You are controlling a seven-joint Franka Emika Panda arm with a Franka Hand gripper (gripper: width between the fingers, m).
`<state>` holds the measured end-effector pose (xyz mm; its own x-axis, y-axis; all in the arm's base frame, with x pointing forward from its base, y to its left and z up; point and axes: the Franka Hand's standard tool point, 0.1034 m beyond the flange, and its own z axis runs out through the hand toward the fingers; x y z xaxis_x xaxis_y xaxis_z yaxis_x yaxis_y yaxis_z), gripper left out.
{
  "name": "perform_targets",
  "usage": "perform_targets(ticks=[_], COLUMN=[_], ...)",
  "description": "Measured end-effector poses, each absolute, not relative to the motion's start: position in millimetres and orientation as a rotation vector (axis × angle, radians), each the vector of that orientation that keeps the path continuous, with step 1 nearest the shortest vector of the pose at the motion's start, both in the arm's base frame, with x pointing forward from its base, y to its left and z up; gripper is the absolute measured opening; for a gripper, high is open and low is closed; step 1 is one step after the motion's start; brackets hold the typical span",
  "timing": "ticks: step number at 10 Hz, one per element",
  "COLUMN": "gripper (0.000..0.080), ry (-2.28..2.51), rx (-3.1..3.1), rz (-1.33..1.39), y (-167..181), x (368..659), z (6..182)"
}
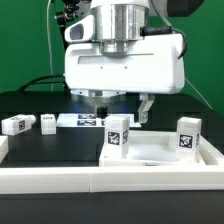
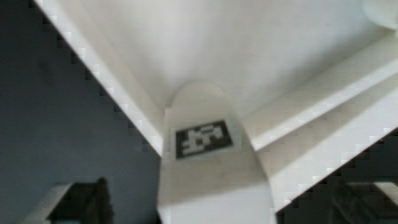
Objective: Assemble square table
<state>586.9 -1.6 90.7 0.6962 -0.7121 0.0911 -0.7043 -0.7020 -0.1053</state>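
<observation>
The square table's white slab [image 1: 160, 152] lies at the exterior view's lower right, and in the wrist view the slab [image 2: 249, 45] fills the upper middle of the picture. Two white tagged legs stand upright on it, one at its left corner [image 1: 118, 134] and one at its right [image 1: 188, 133]. My gripper [image 1: 122, 106] hangs just over the left leg. In the wrist view that leg [image 2: 208, 150] stands between the dark fingers [image 2: 75, 200]. My gripper [image 2: 214, 208] is open, with a gap beside the leg. Two more legs [image 1: 15, 124] [image 1: 47, 122] lie loose on the black table.
The marker board [image 1: 84, 120] lies flat behind the slab, under the arm. A long white rail [image 1: 60, 178] runs along the front edge and turns back at the exterior view's left. Black cables hang behind the arm.
</observation>
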Motion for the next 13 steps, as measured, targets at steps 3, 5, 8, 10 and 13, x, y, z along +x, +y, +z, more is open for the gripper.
perform_targets(ticks=[3, 5, 8, 10, 13], gripper=[0.0646, 0.0649, 0.0649, 0.0649, 0.0649], ry=[1.307, 1.307, 1.307, 1.446, 1.486], rx=[-2.771, -2.773, -2.774, -2.693, -2.676], rz=[-0.165, -0.163, -0.161, -0.145, -0.146], y=[5, 5, 5, 8, 10], x=[573, 572, 572, 562, 551], z=[93.5, 92.6, 91.6, 89.5, 82.3])
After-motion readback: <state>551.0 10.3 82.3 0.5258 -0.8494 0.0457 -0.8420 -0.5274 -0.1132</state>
